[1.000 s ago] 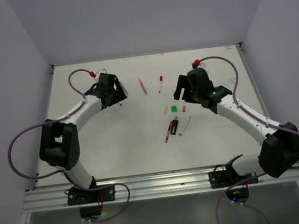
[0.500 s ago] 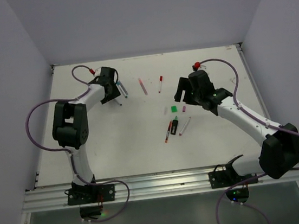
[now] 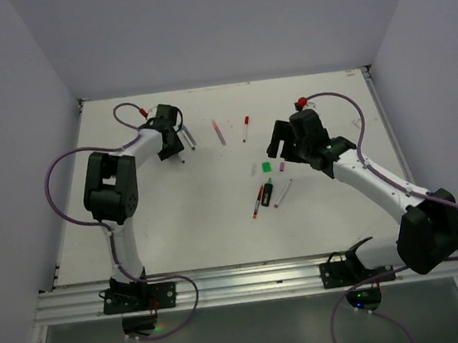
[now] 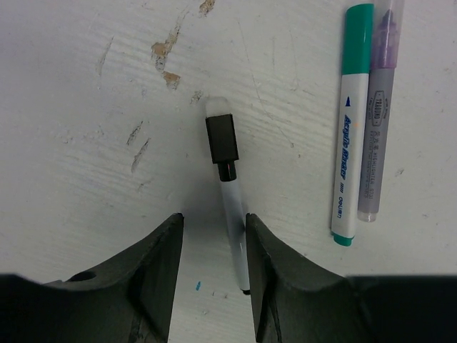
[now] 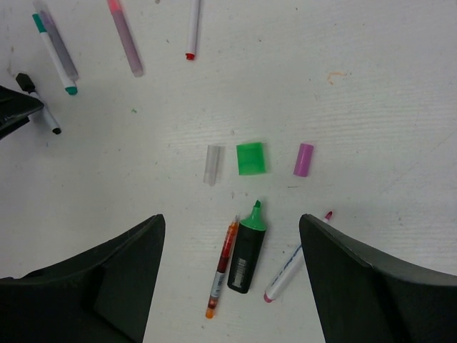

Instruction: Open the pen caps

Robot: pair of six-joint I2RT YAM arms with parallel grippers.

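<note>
My left gripper [image 4: 213,220] is low over a thin white pen [image 4: 234,214] with a black cap [image 4: 222,139]. Its jaws straddle the barrel: the right finger touches it, while a gap remains at the left finger. A teal-capped pen [image 4: 350,128] and a purple pen [image 4: 378,121] lie just to the right. My right gripper [image 5: 232,221] hangs wide open above an uncapped green highlighter [image 5: 245,254], a red pen [image 5: 222,268] and a white pen with a pink tip [image 5: 293,268]. Loose green [image 5: 250,158], magenta [image 5: 303,159] and clear [image 5: 212,165] caps lie beyond them.
A pink pen [image 3: 218,132] and a red-capped pen [image 3: 245,128] lie at the far middle of the white table [image 3: 176,220]. Walls close the table in on the left, right and far sides. The tabletop under the left gripper is scuffed.
The left arm has folded upward and brought its gripper down over the black-capped pen, with its jaws narrowing around the barrel. The right arm has not moved.
</note>
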